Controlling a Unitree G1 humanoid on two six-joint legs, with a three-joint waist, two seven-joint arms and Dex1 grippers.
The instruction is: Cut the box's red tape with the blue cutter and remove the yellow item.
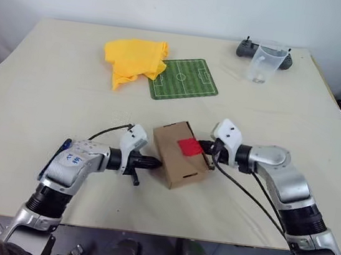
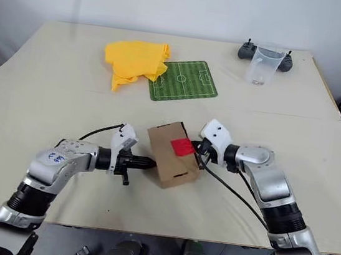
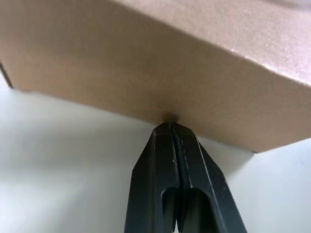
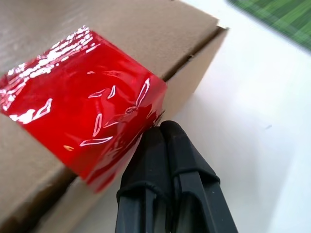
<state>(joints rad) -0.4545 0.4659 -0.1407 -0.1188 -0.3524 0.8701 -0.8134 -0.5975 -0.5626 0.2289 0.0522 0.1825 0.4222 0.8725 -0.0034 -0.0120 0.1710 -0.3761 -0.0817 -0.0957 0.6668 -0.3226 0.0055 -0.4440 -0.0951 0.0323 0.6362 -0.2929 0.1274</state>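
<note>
Both closed, empty grippers are bracing the box (image 1: 181, 155): left gripper (image 3: 170, 127) against its side wall, right gripper (image 4: 163, 130) at the red tape (image 4: 85, 97). Pressing evenly from both sides is likely keeping the carton from sliding.

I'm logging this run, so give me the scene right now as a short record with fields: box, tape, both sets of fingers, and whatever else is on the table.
box: small brown cardboard box, flaps closed, on the beige table
tape: red tape strip across its top edge, looks uncut
left gripper: fingers shut, tips against the box's left side
right gripper: fingers shut, tips at the tape's end
far side: yellow cloth, green football-pitch mat, clear plastic cup, black controller
</note>
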